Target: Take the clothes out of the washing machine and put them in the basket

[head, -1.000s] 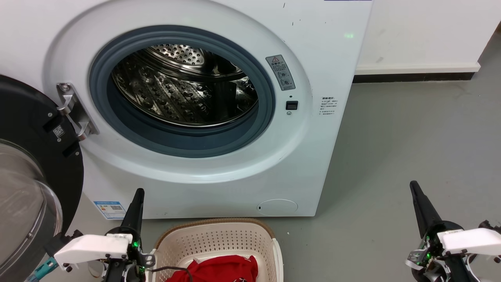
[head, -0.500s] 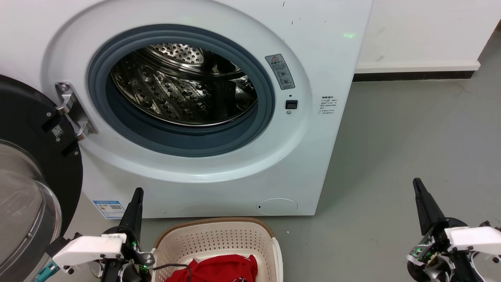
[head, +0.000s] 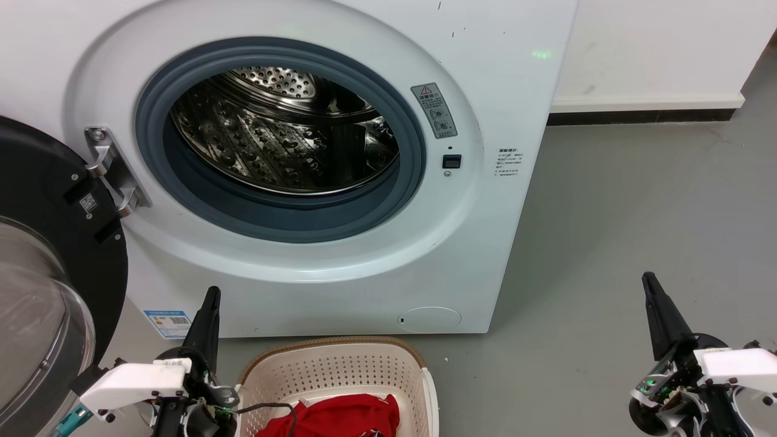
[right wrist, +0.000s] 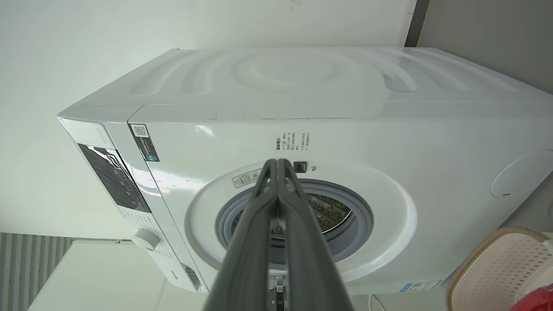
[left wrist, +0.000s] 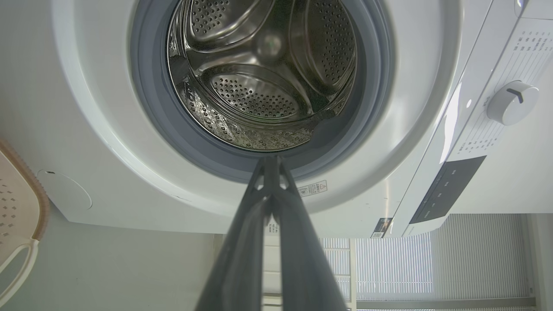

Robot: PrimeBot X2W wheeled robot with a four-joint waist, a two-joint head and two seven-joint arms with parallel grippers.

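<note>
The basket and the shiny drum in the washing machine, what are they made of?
The basket looks like matt cream plastic: moulded rows of holes. The drum looks like polished steel: it mirrors light and has punched holes.

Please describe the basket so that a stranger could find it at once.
Start at the white washing machine. On the grey floor in front of it stands the basket. It is cream plastic with holes, a brown rim and red clothes inside.

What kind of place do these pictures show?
Probably a laundry corner or a plain utility room. A front-loading washing machine stands with its door open, a basket holding red clothes sits before it, and the floor is plain grey.
</note>
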